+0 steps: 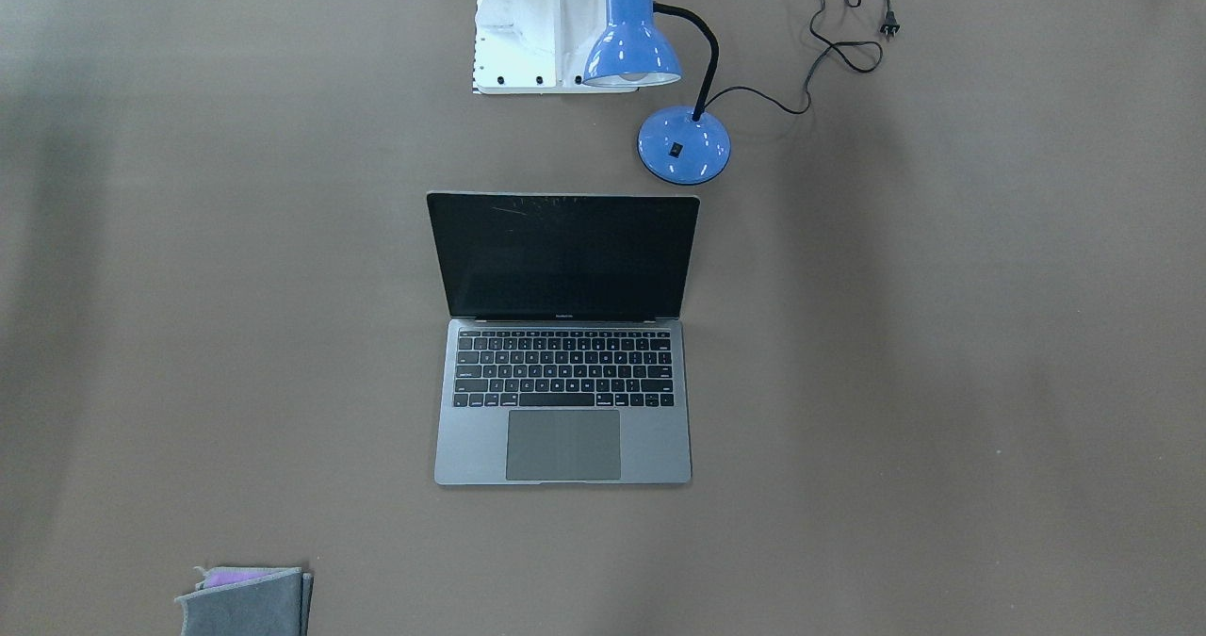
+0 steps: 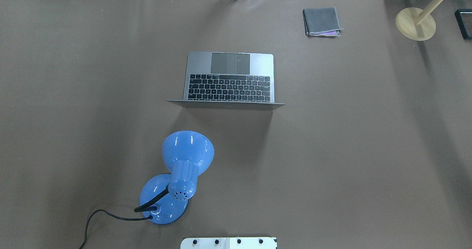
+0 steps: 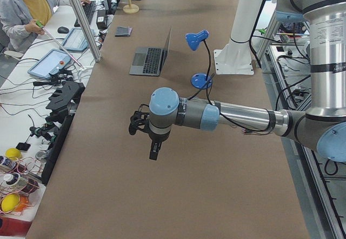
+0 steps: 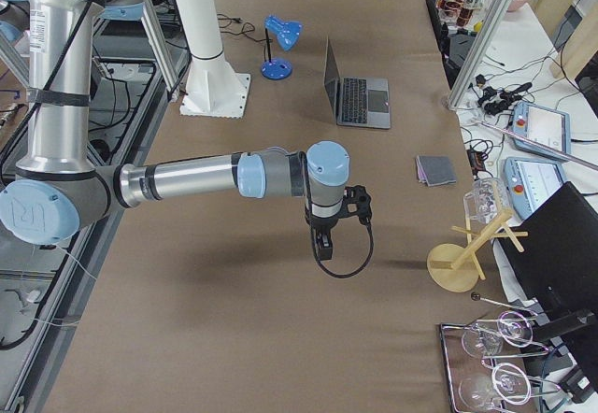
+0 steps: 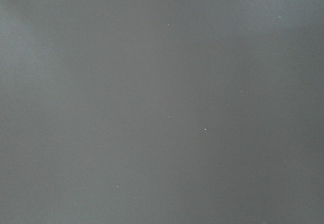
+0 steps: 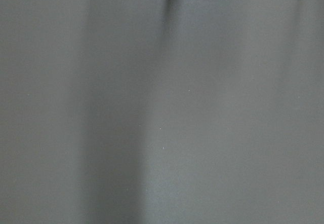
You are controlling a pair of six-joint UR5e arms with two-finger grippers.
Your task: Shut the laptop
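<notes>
The space-grey laptop (image 1: 562,448) stands open in the middle of the table, its black screen upright and its keyboard facing away from the robot. It also shows in the overhead view (image 2: 230,62) and in the side views (image 3: 148,60) (image 4: 360,100). My left gripper (image 3: 154,152) hangs over bare table far from the laptop, at the robot's left end. My right gripper (image 4: 322,245) hangs likewise at the right end. Both show only in the side views, so I cannot tell if they are open or shut. The wrist views show only table surface.
A blue desk lamp (image 2: 186,160) stands between the robot's base and the laptop lid, with its cord (image 1: 839,47) trailing on the table. A folded grey cloth (image 2: 321,21) lies at the far right. A wooden stand (image 2: 415,23) stands at the far right corner.
</notes>
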